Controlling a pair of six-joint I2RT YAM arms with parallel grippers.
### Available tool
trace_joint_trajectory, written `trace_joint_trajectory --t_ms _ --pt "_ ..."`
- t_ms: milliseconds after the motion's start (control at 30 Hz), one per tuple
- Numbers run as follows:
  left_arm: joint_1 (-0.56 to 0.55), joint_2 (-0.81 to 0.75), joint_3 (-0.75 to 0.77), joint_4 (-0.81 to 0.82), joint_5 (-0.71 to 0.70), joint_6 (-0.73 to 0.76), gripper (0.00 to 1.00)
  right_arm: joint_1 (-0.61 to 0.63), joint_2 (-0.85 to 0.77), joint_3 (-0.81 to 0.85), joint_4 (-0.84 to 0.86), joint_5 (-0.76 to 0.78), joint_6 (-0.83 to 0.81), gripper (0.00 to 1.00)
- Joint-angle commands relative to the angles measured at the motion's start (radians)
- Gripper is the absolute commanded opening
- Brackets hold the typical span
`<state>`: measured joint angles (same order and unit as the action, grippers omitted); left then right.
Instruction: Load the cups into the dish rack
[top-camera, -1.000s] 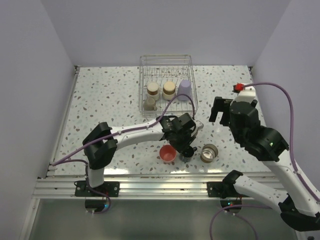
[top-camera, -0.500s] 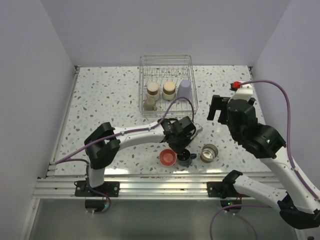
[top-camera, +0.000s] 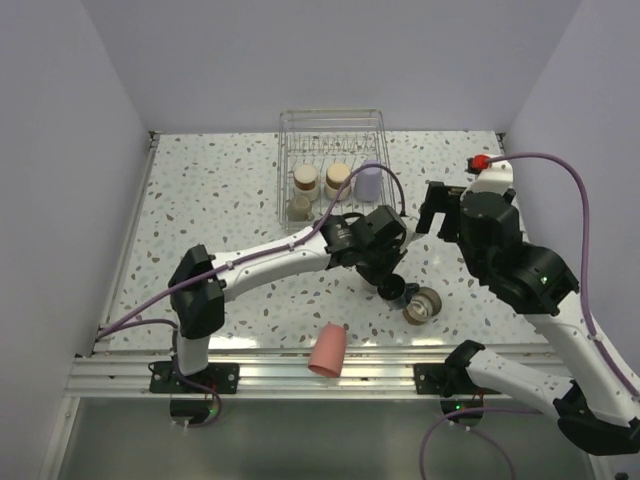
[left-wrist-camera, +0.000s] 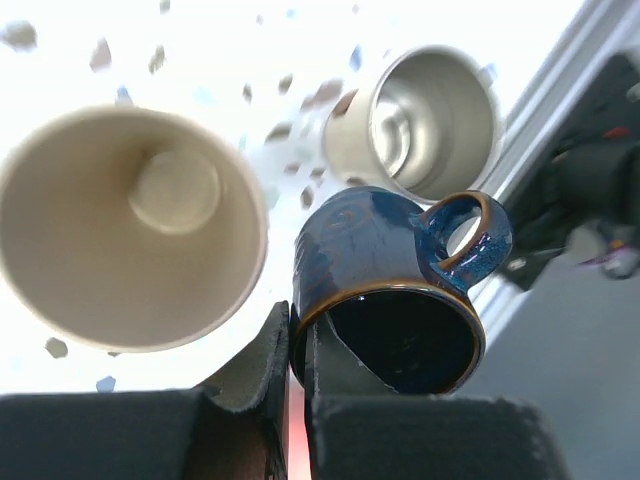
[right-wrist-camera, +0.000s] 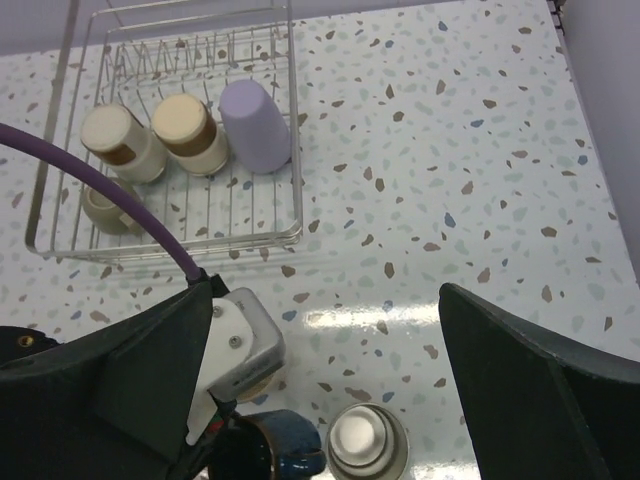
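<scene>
Near a metal cup (left-wrist-camera: 420, 120), the left pincer (left-wrist-camera: 297, 335) clamps the blue mug (left-wrist-camera: 370, 255).

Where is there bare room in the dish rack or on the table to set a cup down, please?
Bare: the back row of the dish rack, behind the lavender cup, and the table left of the rack. Crowded: front centre, around the left gripper, its blue mug, the metal cup and the pink cup.

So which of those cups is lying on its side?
The coral-pink cup, alone near the table's front edge, well away from the dish rack. No other cup is pink.
</scene>
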<state>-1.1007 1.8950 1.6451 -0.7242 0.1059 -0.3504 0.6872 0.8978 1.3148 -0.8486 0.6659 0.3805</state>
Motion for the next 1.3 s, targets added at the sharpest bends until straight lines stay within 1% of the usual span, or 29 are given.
trace_joint_trajectory --t_ms 0,33,133,167,200,233,267,300,333,367,400,433,467,500,533,567,600,633,667,700,767,800,833,867,900,1067,1200,1267 --pt "0.013 -0.094 0.166 -0.038 0.02 0.007 0.0 0.005 0.016 0.101 0.031 0.023 0.0 0.99" --pt "0.016 -0.102 0.218 -0.064 0.02 0.005 0.0 0.005 0.019 0.115 0.034 0.015 -0.006 0.99" --pt "0.056 -0.155 0.265 -0.07 0.031 -0.007 0.0 0.005 0.039 0.162 0.069 -0.083 -0.029 0.99" --pt "0.102 -0.203 0.256 -0.054 0.058 -0.015 0.0 0.005 0.049 0.175 0.078 -0.116 -0.031 0.99" --pt "0.134 -0.232 0.237 -0.002 0.083 -0.037 0.0 0.005 0.065 0.204 0.088 -0.193 -0.028 0.99" --pt "0.168 -0.299 0.181 0.034 0.107 -0.051 0.0 0.005 0.078 0.221 0.103 -0.222 -0.005 0.98" --pt "0.233 -0.335 0.144 0.073 0.145 -0.073 0.0 0.005 0.088 0.256 0.114 -0.254 0.014 0.99" --pt "0.267 -0.373 0.074 0.162 0.165 -0.082 0.0 0.005 0.108 0.273 0.141 -0.303 0.062 0.98" --pt "0.297 -0.437 0.041 0.205 0.181 -0.096 0.0 0.003 0.121 0.288 0.155 -0.328 0.09 0.99" --pt "0.365 -0.467 0.009 0.251 0.227 -0.134 0.0 0.005 0.13 0.313 0.17 -0.356 0.119 0.99" --pt "0.401 -0.494 -0.055 0.358 0.262 -0.159 0.0 0.003 0.157 0.322 0.215 -0.426 0.147 0.98" --pt "0.48 -0.542 -0.088 0.418 0.344 -0.191 0.0 0.005 0.17 0.325 0.238 -0.458 0.208 0.99" --pt "0.517 -0.557 -0.115 0.474 0.383 -0.259 0.0 0.005 0.184 0.317 0.261 -0.489 0.245 0.99" --pt "0.551 -0.573 -0.161 0.582 0.418 -0.297 0.0 0.003 0.193 0.302 0.329 -0.558 0.318 0.99" --pt "0.611 -0.594 -0.18 0.632 0.448 -0.332 0.0 0.003 0.196 0.281 0.377 -0.586 0.355 0.98" --pt "0.637 -0.602 -0.195 0.679 0.495 -0.404 0.0 0.002 0.194 0.223 0.426 -0.613 0.394 0.99" --pt "0.66 -0.611 -0.233 0.806 0.515 -0.445 0.0 0.0 0.194 0.195 0.516 -0.632 0.47 0.99" --pt "0.703 -0.625 -0.254 0.866 0.553 -0.488 0.0 0.002 0.196 0.164 0.566 -0.661 0.5 0.99" --pt "0.723 -0.629 -0.275 0.935 0.57 -0.593 0.0 0.002 0.2 0.115 0.615 -0.663 0.524 0.99" --pt "0.739 -0.632 -0.316 1.079 0.587 -0.649 0.0 0.0 0.208 0.094 0.7 -0.693 0.567 0.99" --pt "0.765 -0.623 -0.349 1.204 0.607 -0.792 0.0 -0.002 0.23 0.04 0.794 -0.739 0.586 0.99" --pt "0.766 -0.617 -0.356 1.283 0.609 -0.821 0.0 -0.002 0.237 0.031 0.843 -0.747 0.604 0.99" --pt "0.766 -0.605 -0.36 1.314 0.61 -0.849 0.0 -0.005 0.243 0.021 0.896 -0.755 0.61 0.99" --pt "0.766 -0.605 -0.366 1.35 0.606 -0.911 0.0 -0.005 0.256 0.015 0.922 -0.761 0.613 0.99" --pt "0.766 -0.605 -0.387 1.423 0.601 -0.941 0.0 -0.006 0.26 0.017 0.953 -0.761 0.618 0.98" --pt "0.766 -0.596 -0.436 1.569 0.574 -1.082 0.0 -0.008 0.299 0.029 1.063 -0.764 0.643 0.99" --pt "0.766 -0.594 -0.462 1.592 0.574 -1.088 0.0 -0.008 0.322 0.027 1.181 -0.782 0.682 0.99" --pt "0.766 -0.59 -0.464 1.599 0.571 -1.102 0.0 -0.008 0.329 0.029 1.207 -0.782 0.689 0.99"
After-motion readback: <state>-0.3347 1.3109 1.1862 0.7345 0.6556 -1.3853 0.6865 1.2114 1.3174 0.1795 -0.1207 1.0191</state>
